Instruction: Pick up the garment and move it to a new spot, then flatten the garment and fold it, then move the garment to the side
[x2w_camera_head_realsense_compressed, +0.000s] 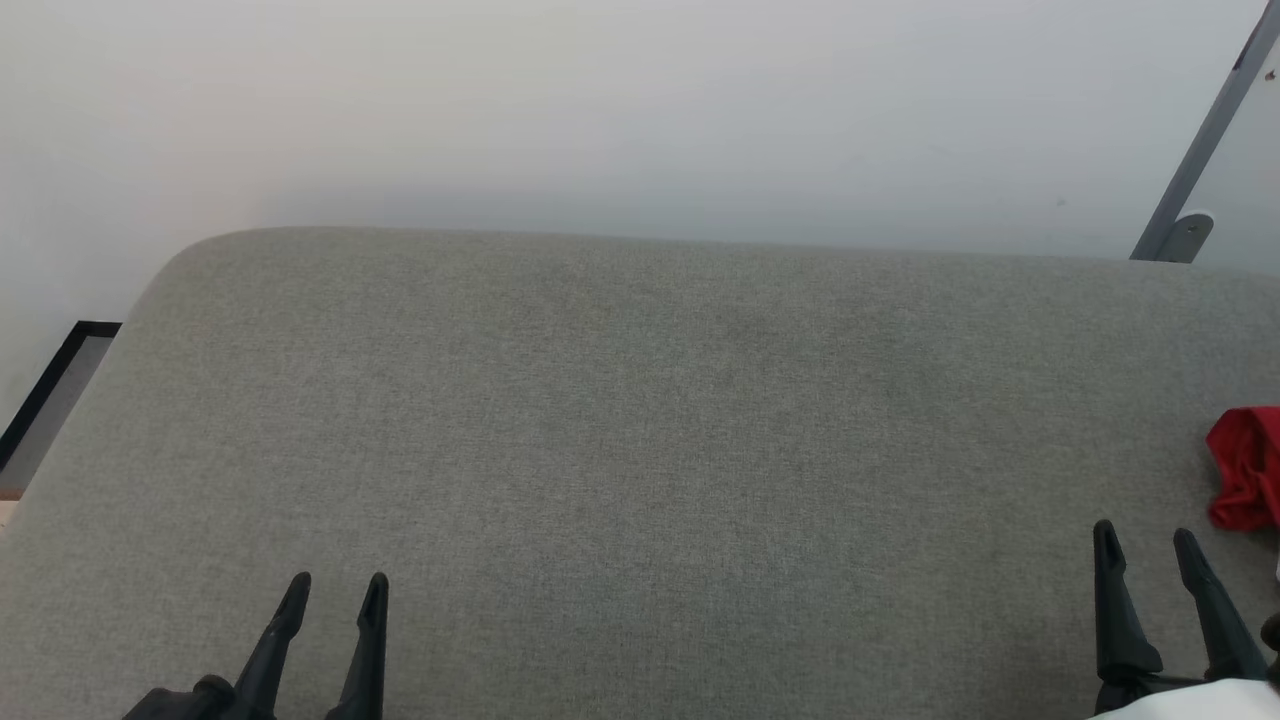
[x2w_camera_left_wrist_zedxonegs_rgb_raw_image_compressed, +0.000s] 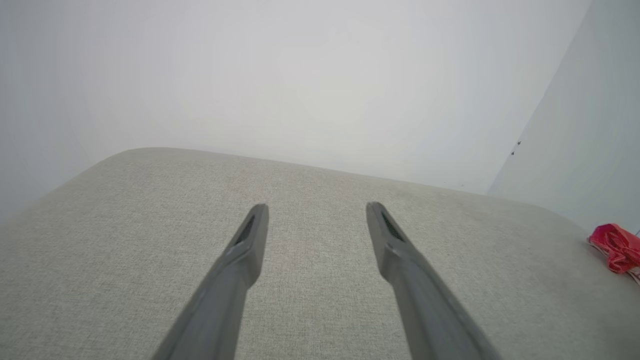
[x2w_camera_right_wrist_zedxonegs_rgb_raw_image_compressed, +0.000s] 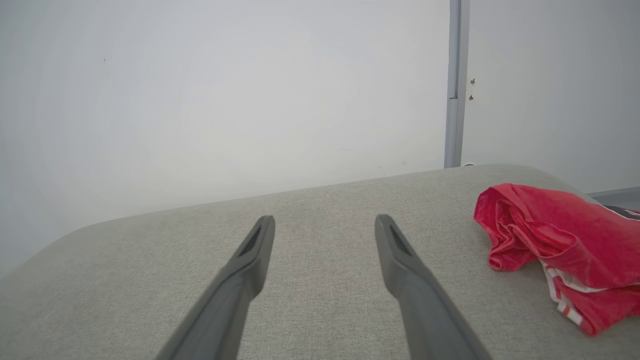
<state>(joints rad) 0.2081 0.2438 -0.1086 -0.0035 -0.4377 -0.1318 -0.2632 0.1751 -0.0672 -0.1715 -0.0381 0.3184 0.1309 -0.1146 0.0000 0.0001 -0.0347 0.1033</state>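
The garment (x2w_camera_head_realsense_compressed: 1248, 468) is a crumpled red heap with a bit of white-and-red striped trim, lying at the far right edge of the grey cushioned surface (x2w_camera_head_realsense_compressed: 640, 430). The right wrist view shows the garment (x2w_camera_right_wrist_zedxonegs_rgb_raw_image_compressed: 565, 240) bunched up to the right of my fingers. In the left wrist view the garment (x2w_camera_left_wrist_zedxonegs_rgb_raw_image_compressed: 616, 247) is a small red patch far right. My right gripper (x2w_camera_head_realsense_compressed: 1145, 540) hovers open just left of and below the heap, not touching it. My left gripper (x2w_camera_head_realsense_compressed: 336, 590) is open at the lower left, far from the cloth.
A pale wall rises behind the surface. A grey metal post (x2w_camera_head_realsense_compressed: 1205, 135) leans at the upper right. A dark-framed floor strip (x2w_camera_head_realsense_compressed: 55, 390) shows past the left edge. The surface's far edge is rounded at the corners.
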